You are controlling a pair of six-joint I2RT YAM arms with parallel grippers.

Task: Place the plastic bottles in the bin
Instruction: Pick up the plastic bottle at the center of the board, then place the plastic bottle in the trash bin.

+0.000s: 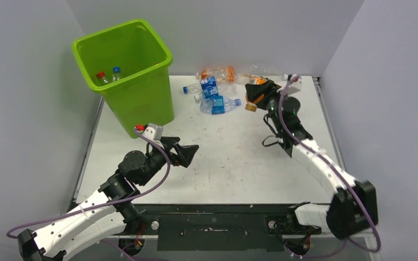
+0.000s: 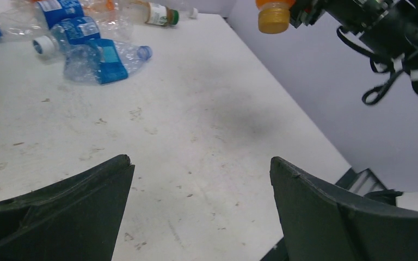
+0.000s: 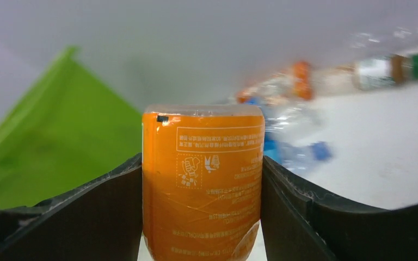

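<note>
The lime-green bin (image 1: pixel 141 92) stands at the back left with two bottles (image 1: pixel 109 75) inside. A heap of clear bottles with blue and orange labels (image 1: pixel 213 89) lies at the back middle of the table; it also shows in the left wrist view (image 2: pixel 87 51). My right gripper (image 1: pixel 256 97) is shut on an orange-labelled bottle (image 3: pixel 202 179), held above the table right of the heap, cap down (image 2: pixel 272 16). My left gripper (image 1: pixel 188 154) is open and empty, high over the table's middle, below the bin.
Grey walls close in the table on the left, back and right. The table's right edge (image 2: pixel 326 147) runs near the right arm. A green-capped bottle (image 2: pixel 155 13) lies at the far back. The bin's wall (image 3: pixel 43 147) shows left of the held bottle.
</note>
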